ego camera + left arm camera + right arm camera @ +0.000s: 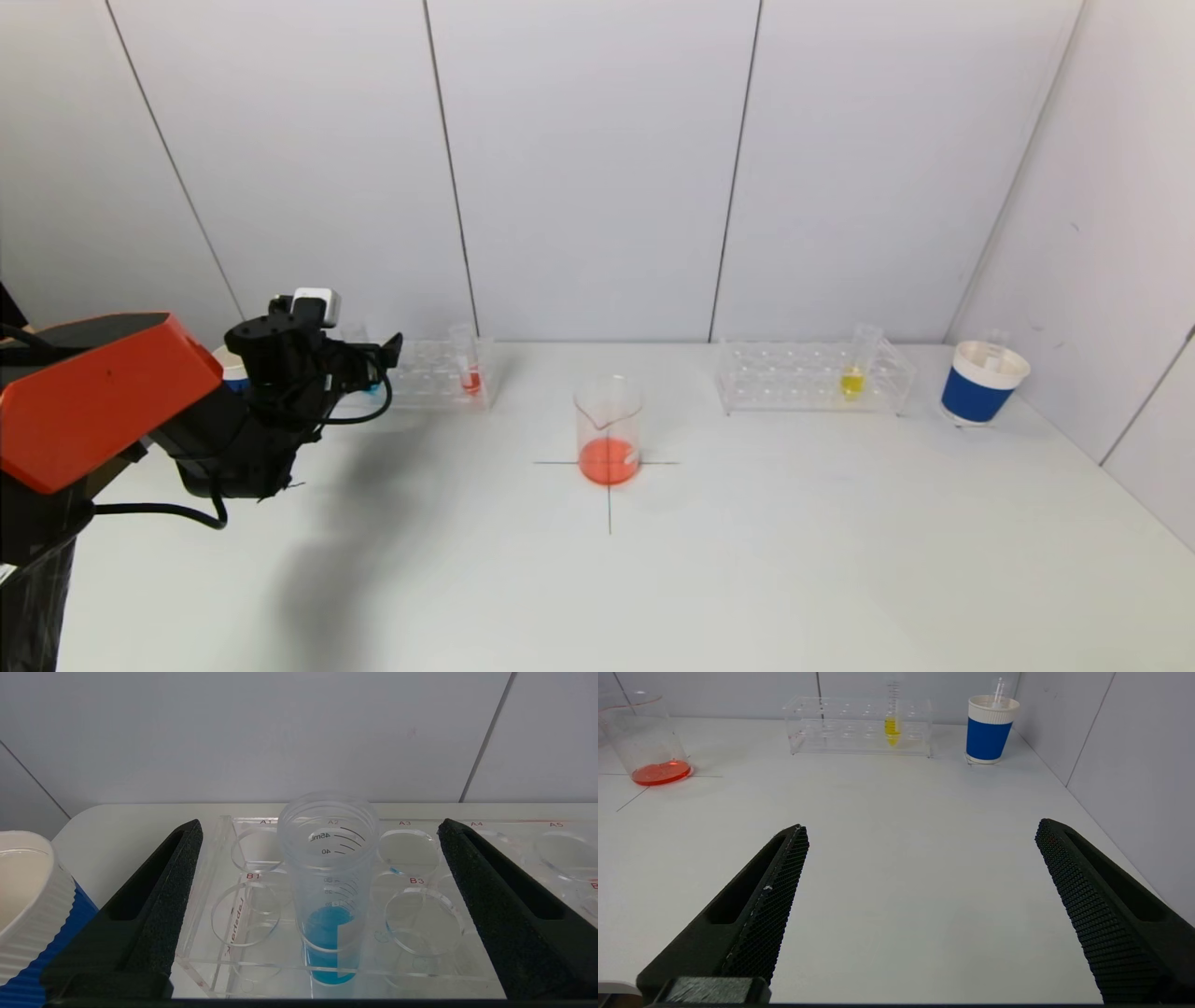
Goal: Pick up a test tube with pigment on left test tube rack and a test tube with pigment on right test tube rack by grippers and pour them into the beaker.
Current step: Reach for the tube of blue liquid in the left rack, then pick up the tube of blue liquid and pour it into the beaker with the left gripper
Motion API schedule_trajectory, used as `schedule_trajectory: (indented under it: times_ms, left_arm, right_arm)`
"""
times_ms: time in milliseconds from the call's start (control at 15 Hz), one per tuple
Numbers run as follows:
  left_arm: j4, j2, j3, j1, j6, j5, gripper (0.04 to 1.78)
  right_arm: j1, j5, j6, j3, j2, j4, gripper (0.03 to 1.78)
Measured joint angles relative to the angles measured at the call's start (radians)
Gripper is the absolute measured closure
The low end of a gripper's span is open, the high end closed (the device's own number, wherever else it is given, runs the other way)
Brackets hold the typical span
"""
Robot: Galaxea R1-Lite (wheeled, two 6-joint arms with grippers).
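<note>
At rear left, left gripper [322, 868] spreads wide around blue-pigment tube [328, 882] marked "45mL", "40", in left rack [224, 933], slots "A1"–"A5", "B1", "B3". Right gripper [920, 882] gapes empty, w/ yellow tube [892, 723] and beaker [609, 431] well apart.

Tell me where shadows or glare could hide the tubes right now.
Head view: the left arm casts a broad soft shadow on the table, short of the beaker. Left wrist view: blue tube evenly lit, no glare. Right wrist view: yellow tube far off, small, unshadowed.
</note>
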Motion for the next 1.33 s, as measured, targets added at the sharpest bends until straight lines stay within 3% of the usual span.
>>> schedule_trajectory:
  times_ms: [200,333,467,733,800,1333]
  left_arm:
    - [-0.001,0.001,-0.001,-0.001,0.001,0.0,0.11]
    - [-0.001,0.001,-0.002,-0.001,0.0,-0.002,0.28]
    - [-0.001,0.001,-0.002,-0.002,0.0,-0.001,0.53]
    - [-0.001,0.001,-0.003,-0.001,0.0,-0.002,1.27]
    - [-0.001,0.001,-0.003,-0.002,0.0,-0.002,1.34]
    - [-0.001,0.003,-0.008,-0.001,0.0,0.0,1.37]
  right_arm:
    - [0.0,0.0,0.0,0.0,0.0,0.0,0.04]
    - [0.0,0.0,0.0,0.0,0.0,0.0,0.04]
    - [0.0,0.0,0.0,0.0,0.0,0.0,0.04]
    - [0.0,0.0,0.0,0.0,0.0,0.0,0.04]
    - [0.0,0.0,0.0,0.0,0.0,0.0,0.04]
    - [0.0,0.0,0.0,0.0,0.0,0.0,0.04]
